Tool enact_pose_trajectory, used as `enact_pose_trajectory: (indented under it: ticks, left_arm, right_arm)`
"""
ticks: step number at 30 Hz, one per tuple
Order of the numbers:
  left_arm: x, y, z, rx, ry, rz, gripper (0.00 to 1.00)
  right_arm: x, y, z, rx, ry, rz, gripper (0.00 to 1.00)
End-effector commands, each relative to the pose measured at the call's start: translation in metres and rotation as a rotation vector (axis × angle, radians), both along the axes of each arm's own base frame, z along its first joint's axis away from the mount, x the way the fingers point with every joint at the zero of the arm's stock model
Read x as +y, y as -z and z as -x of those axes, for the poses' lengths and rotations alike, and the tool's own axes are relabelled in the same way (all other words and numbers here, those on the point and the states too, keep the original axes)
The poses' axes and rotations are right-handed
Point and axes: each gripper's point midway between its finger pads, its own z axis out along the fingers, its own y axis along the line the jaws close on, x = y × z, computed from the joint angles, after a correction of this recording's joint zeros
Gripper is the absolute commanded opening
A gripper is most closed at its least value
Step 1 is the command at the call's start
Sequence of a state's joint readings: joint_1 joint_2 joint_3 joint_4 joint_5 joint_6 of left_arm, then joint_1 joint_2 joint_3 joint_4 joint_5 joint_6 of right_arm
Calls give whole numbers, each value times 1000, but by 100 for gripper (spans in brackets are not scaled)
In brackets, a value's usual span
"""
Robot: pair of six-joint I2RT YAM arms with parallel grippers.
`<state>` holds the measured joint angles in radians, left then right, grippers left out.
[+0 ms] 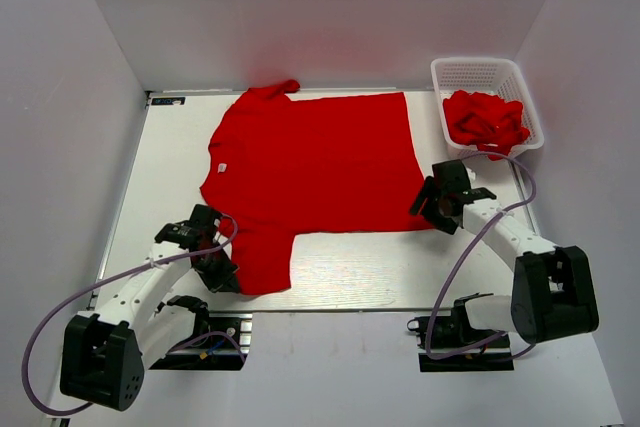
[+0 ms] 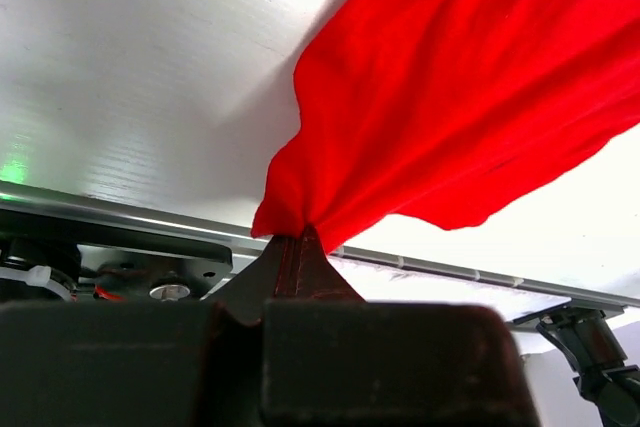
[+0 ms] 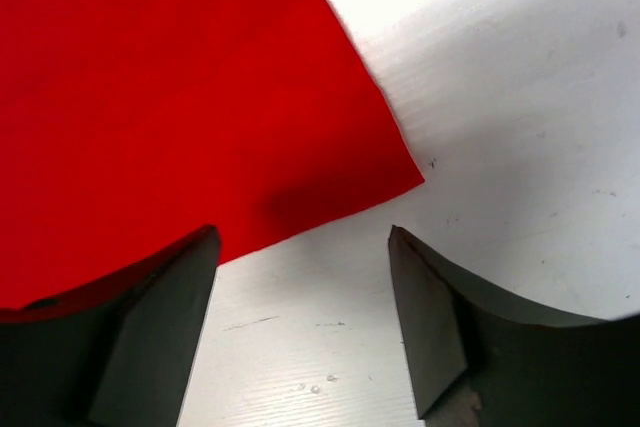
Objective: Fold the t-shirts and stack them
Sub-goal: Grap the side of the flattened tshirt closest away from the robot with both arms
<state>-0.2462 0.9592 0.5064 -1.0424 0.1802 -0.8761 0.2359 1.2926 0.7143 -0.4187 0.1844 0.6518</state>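
Observation:
A bright red t-shirt (image 1: pixel 315 162) lies spread flat on the white table, collar to the left with a small white neck label (image 1: pixel 222 165). One sleeve hangs toward the near edge. My left gripper (image 1: pixel 222 272) is shut on that sleeve's edge; in the left wrist view the red cloth (image 2: pixel 450 97) bunches up out of the closed tips (image 2: pixel 298 247). My right gripper (image 1: pixel 432 209) is open and empty, just off the shirt's near right hem corner (image 3: pixel 400 177), one finger over the shirt's edge, the other over bare table. More red t-shirts (image 1: pixel 486 121) lie crumpled in the basket.
A white plastic mesh basket (image 1: pixel 480 72) stands at the back right corner. White walls enclose the table on three sides. The table's near metal edge (image 2: pixel 450 272) runs just below the held sleeve.

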Motion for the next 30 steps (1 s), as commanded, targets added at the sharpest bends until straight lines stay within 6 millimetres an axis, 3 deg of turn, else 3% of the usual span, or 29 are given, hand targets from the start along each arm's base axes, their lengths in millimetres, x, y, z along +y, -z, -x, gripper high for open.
enact_pose_trajectory:
  ticks: [1,15,20,27,30]
  left_arm:
    - [-10,-14,-9,-40,5,49,0]
    - [-20,-34,-43,-156,25,78,0]
    - [-24,-52,-65,-236,70,87,0]
    - [-41,-94,-113,-428,167,142,0]
    - [-48,-110,-135,-498,198,154,0]
  right_arm:
    - [2,11,3,9,29,-23,72]
    - [-4,34,-1,40,63,6,68]
    - [-4,37,2,31,78,2,40]
    - [-1,31,-3,14,43,-7,3]
    - [4,28,-6,6,13,-14,0]
